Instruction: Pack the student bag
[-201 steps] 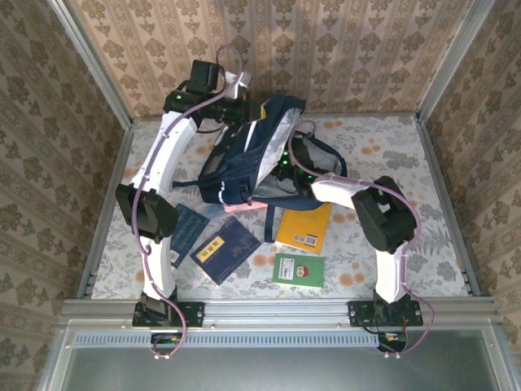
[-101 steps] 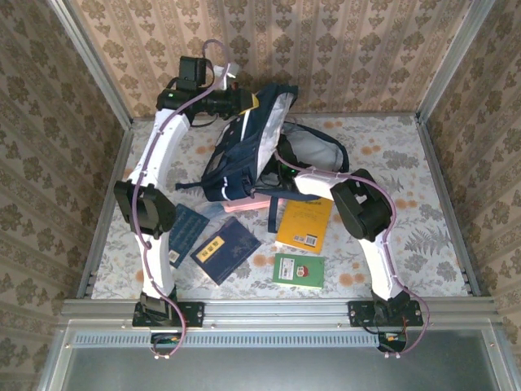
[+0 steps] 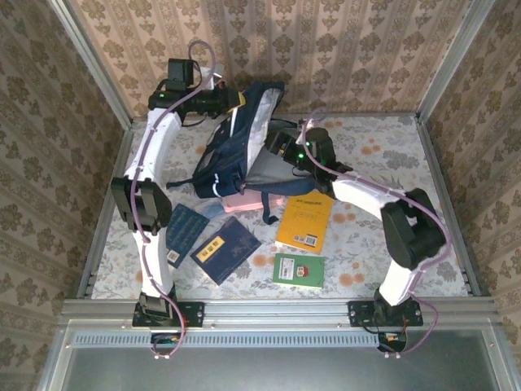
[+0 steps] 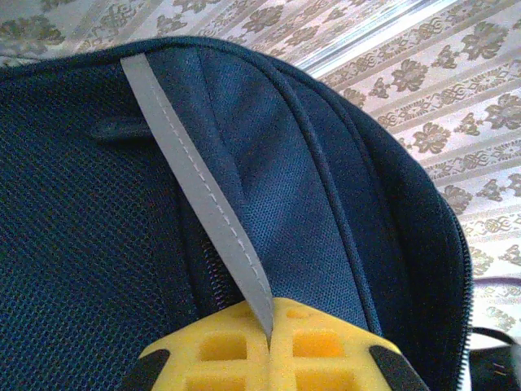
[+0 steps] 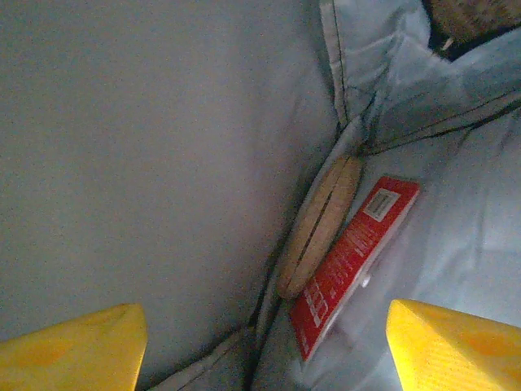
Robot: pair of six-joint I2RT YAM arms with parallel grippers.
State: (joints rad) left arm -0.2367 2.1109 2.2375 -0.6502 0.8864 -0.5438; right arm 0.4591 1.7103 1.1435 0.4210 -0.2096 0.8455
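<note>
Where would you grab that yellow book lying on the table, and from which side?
Probably its right long edge, from above on the right. The yellow book lies flat; the student bag crowds its far and left sides, the green book sits near its front, but bare table lies to its right.

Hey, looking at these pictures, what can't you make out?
Top view: pink flat item, mostly covered by the dark navy fabric backpack; kind unclear.
Right wrist view: print on the red flat packet inside the backpack, too small to read; the tan oval object beside it sits partly in a lining fold.
Left wrist view: left gripper, yellow fingers cut off by the bottom edge.
</note>
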